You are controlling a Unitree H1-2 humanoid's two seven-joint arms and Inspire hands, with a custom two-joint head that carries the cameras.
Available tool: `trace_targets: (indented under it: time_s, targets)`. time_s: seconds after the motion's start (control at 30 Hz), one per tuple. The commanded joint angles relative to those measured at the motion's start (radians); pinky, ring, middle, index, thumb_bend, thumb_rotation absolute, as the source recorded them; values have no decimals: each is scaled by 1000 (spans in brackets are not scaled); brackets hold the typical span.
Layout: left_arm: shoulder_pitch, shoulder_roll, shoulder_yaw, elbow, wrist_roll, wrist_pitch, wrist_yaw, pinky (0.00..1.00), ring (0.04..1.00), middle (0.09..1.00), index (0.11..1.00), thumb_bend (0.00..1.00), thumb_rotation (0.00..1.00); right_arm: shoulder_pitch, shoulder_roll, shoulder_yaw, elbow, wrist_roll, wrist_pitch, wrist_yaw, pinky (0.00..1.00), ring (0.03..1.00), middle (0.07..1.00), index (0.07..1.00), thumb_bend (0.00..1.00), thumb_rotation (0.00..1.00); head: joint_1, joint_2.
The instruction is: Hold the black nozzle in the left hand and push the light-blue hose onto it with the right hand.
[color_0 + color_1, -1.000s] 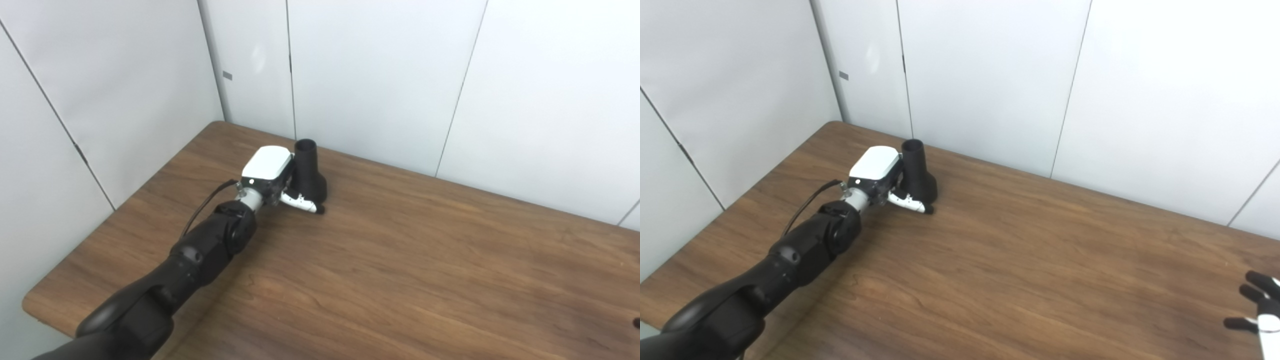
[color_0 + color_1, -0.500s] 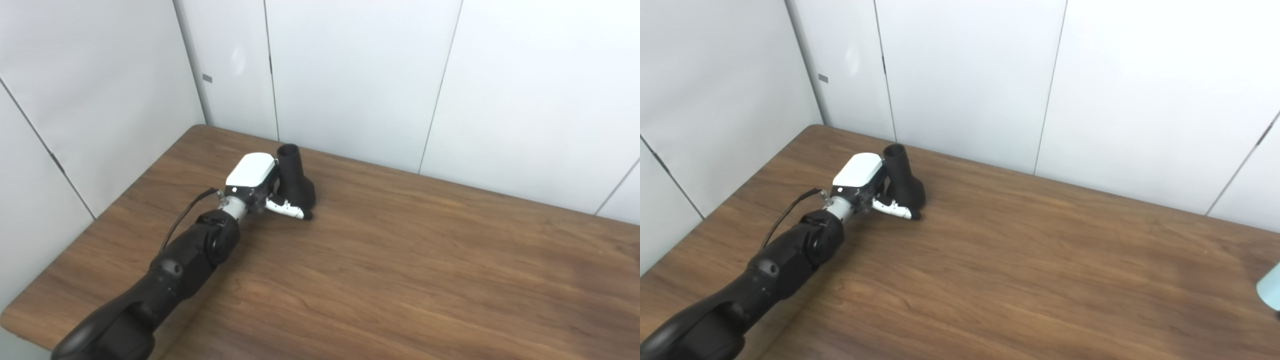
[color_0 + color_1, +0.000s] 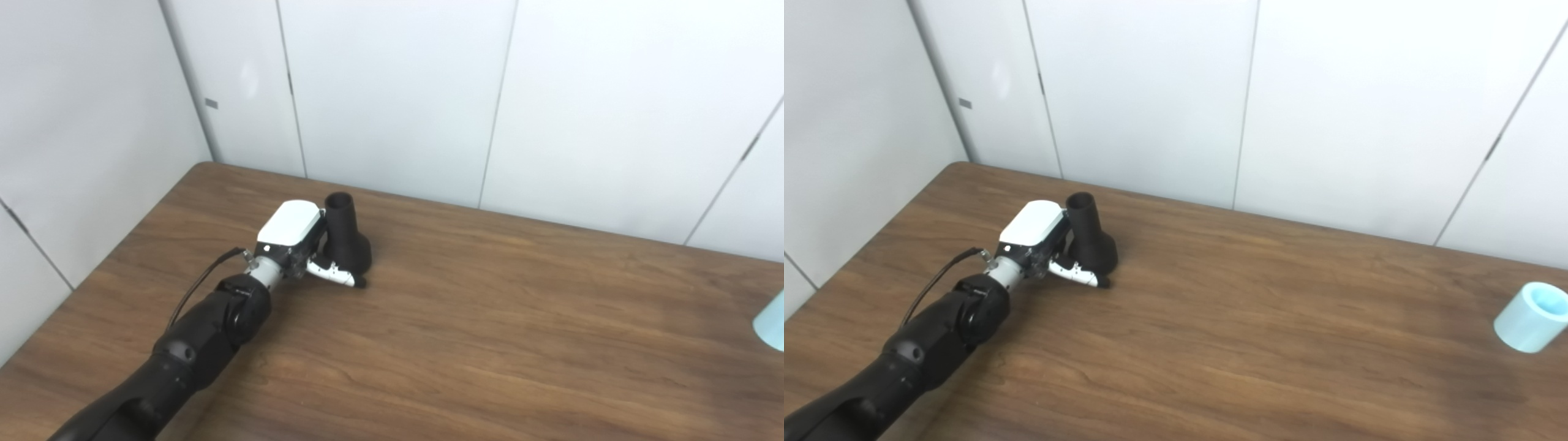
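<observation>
From the left eye view, the left hand (image 3: 298, 245), white-backed on a black arm, sits far out on the brown wood-grain table (image 3: 502, 318), pressed right up against the black funnel-shaped plastic nozzle (image 3: 345, 240). The nozzle stands upright on its wide base, narrow open mouth pointing up, near the table's far left stretch. The thumb, white with a black tip, lies along the tabletop across the near side of the nozzle's base; the other fingers are hidden behind the nozzle's neck, so the hand is wrapped around it rather than spread free, though how tight the hold is cannot be judged. At the far right edge of this view, only a pale sliver of the light-blue short cylindrical hose piece (image 3: 772, 321) peeks in, resting on the table, well apart from the nozzle. White wall panels (image 3: 392, 92) back the scene.

Over to the right eye view: the same left hand (image 3: 1040, 233) hugs the nozzle (image 3: 1090, 236), thumb reaching along the base. Here the hose piece (image 3: 1531, 316) shows in full, a stubby light-blue tube standing upright on the table (image 3: 1274, 343) at the far right, its open end facing up. The right hand appears in neither view.
</observation>
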Motion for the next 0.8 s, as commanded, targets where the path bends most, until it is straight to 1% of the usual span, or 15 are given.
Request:
trace_targets:
  time_s: [0.0, 0.2, 0.27, 0.3, 0.33, 0.37, 0.4, 0.47, 0.53, 0.57, 0.6, 0.67, 0.7, 0.73, 0.77]
  targets:
    - [31, -52, -66, -20, 38, -66, -49, 163, 218, 473, 487, 524, 0, -25, -30, -13, -46, -18, -8, -12, 387, 730, 778, 712, 1, 870, -7, 2]
    - [33, -64, -126, -54, 88, -101, -18, 153, 207, 472, 487, 523, 0, -29, -42, -27, -36, -57, 6, -18, 322, 730, 776, 721, 0, 907, -30, 3]
    - [33, -68, -141, -61, 99, -98, -12, 170, 234, 474, 487, 523, 0, -31, -43, -31, -38, -70, 24, -17, 337, 773, 812, 765, 0, 980, -36, 3]
    - [34, -70, -146, -67, 99, -97, -13, 173, 239, 474, 487, 523, 0, -32, -41, -30, -43, -77, 35, -17, 340, 782, 819, 773, 0, 990, -47, 5]
    - [38, -74, -153, -79, 99, -99, -18, 180, 250, 444, 510, 517, 0, -33, -37, -28, -45, -84, 39, -18, 324, 797, 832, 786, 0, 995, -55, 6]
    - [40, -77, -159, -88, 98, -99, -21, 194, 271, 431, 527, 514, 0, -33, -35, -27, -47, -90, 41, -19, 133, 827, 853, 805, 0, 998, -55, 6]
    - [42, -78, -164, -98, 95, -101, -29, 199, 278, 426, 532, 513, 0, -34, -30, -24, -49, -96, 44, -20, 68, 837, 861, 811, 0, 1000, -69, 7]
    - [46, -81, -180, -128, 98, -99, -47, 213, 305, 430, 535, 512, 0, -35, -24, -20, -46, -113, 43, -25, 14, 854, 873, 814, 0, 1000, -76, 8]
    - [53, -89, -194, -154, 102, -98, -49, 276, 374, 456, 520, 516, 0, -37, -20, -15, -36, -130, 37, -30, 3, 859, 880, 824, 1, 1000, -91, 5]
    - [60, -98, -199, -170, 96, -94, -57, 300, 399, 469, 509, 517, 0, -39, -20, -14, -31, -139, 36, -33, 1, 874, 896, 845, 15, 1000, -91, 5]
    - [66, -106, -205, -183, 92, -97, -59, 315, 412, 475, 505, 518, 0, -40, -19, -10, -26, -148, 36, -36, 0, 897, 915, 864, 34, 1000, -103, 6]
    - [75, -120, -215, -199, 89, -115, -54, 319, 413, 478, 504, 518, 0, -41, -16, -2, -15, -168, 27, -43, 0, 940, 944, 907, 113, 1000, -114, 8]
    - [80, -126, -221, -205, 91, -125, -47, 325, 414, 474, 508, 518, 0, -42, -15, 5, -10, -188, 24, -49, 0, 954, 947, 915, 192, 1000, -133, 7]
    - [85, -133, -224, -211, 93, -132, -42, 338, 426, 476, 506, 518, 0, -43, -14, 10, -5, -204, 22, -55, 0, 962, 949, 918, 295, 1000, -133, 7]
    - [90, -137, -228, -219, 94, -141, -40, 349, 438, 476, 506, 518, 0, -46, -9, 14, 0, -210, 22, -60, 0, 971, 953, 924, 382, 1000, -155, 7]
